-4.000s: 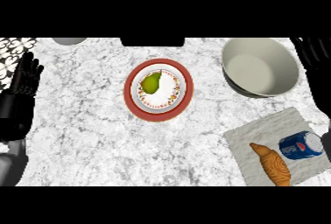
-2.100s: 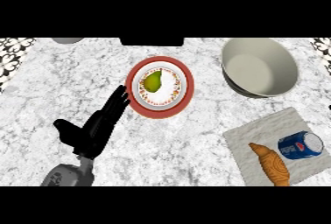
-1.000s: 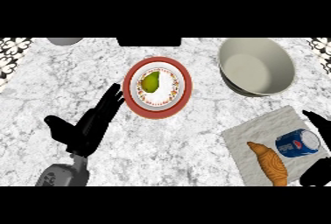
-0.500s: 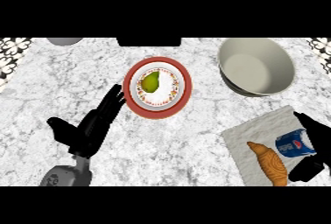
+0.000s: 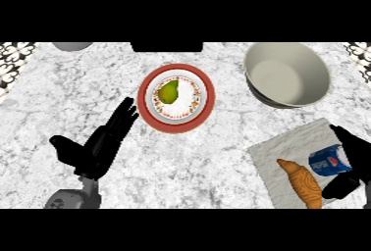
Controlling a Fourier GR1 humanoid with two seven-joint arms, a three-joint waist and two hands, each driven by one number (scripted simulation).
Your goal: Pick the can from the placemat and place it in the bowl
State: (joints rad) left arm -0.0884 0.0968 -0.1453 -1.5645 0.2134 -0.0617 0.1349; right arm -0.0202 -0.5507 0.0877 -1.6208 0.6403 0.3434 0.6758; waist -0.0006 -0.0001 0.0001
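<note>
Can [image 5: 330,162] on the placemat [image 5: 290,147] looks light, stiff and slippery, so we bracket its sides with our right hand [image 5: 357,156], fingers not yet clasped.

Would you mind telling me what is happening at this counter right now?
The robot's right hand is at the blue can, which lies on the grey placemat beside a croissant. The can is not lifted yet, and the bowl stands empty further back. The left hand is open over the counter near a plate holding a pear.
</note>
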